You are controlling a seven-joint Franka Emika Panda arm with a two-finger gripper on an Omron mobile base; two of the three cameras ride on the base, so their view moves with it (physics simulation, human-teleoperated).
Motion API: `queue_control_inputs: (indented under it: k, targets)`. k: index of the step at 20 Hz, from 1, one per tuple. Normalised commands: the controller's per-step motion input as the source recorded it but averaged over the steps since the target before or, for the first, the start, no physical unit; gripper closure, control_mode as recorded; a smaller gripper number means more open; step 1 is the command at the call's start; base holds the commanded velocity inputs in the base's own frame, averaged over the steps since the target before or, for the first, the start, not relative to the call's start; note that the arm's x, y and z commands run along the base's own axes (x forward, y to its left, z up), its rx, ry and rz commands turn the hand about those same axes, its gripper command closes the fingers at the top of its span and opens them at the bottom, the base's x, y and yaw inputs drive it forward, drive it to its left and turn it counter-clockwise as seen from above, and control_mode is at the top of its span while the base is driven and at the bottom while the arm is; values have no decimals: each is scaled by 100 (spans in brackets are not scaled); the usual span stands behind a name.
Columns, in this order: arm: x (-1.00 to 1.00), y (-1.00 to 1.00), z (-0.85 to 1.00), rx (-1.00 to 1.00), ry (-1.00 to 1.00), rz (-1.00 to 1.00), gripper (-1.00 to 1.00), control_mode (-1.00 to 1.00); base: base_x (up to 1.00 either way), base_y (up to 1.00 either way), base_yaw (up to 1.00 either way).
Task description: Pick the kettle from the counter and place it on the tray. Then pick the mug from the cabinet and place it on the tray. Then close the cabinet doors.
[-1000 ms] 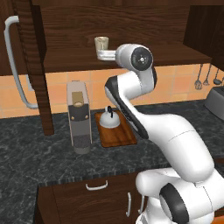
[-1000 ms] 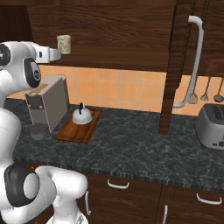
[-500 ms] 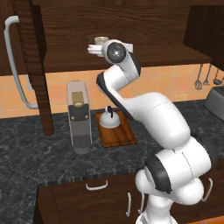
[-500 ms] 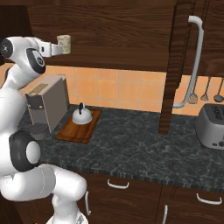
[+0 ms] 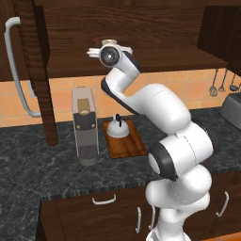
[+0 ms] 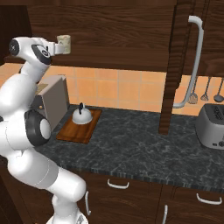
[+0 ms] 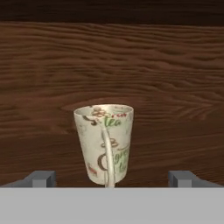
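The cream mug [image 7: 105, 142] stands upright on the cabinet shelf [image 6: 122, 59], its handle turned toward the hand camera. My gripper [image 7: 113, 178] is open, level with the mug, with one grey fingertip [image 7: 41, 178] wide on each side and not touching it. From the right base the mug [image 6: 64, 43] sits just beyond the gripper [image 6: 57, 46]. In the left base view the hand [image 5: 109, 49] covers most of the mug. The silvery kettle [image 5: 116, 127] rests on the reddish wooden tray [image 5: 132, 143] on the dark counter [image 6: 144, 153]. Both cabinet doors [image 5: 28, 70] [image 6: 175, 65] stand open.
A tall grey coffee machine [image 5: 84, 124] stands just left of the tray. A toaster [image 6: 212, 124] sits at the counter's right end, under hanging utensils [image 6: 205, 89]. The open doors' long silver handles [image 5: 16, 66] [image 6: 194, 61] jut out on either side of the arm.
The arm has swung up and left, bringing the hand from right of the mug to directly in front of it. The jaws stayed open. Kettle and tray have not moved.
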Motion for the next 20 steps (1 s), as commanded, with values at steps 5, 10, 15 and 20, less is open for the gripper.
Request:
queue_control_inputs:
  k: [5, 10, 15, 20]
  targets:
    - [40, -5, -8, 0, 0, 8, -100, -100, 0, 0, 0]
    - [35, -10, 0, 0, 0, 10, -100, -100, 0, 0, 0]
    - [14, -19, 0, 2, 0, 9, -100, -100, 0, 0, 0]
    - [0, 0, -1, 0, -5, 2, 100, -100, 0, 0, 0]
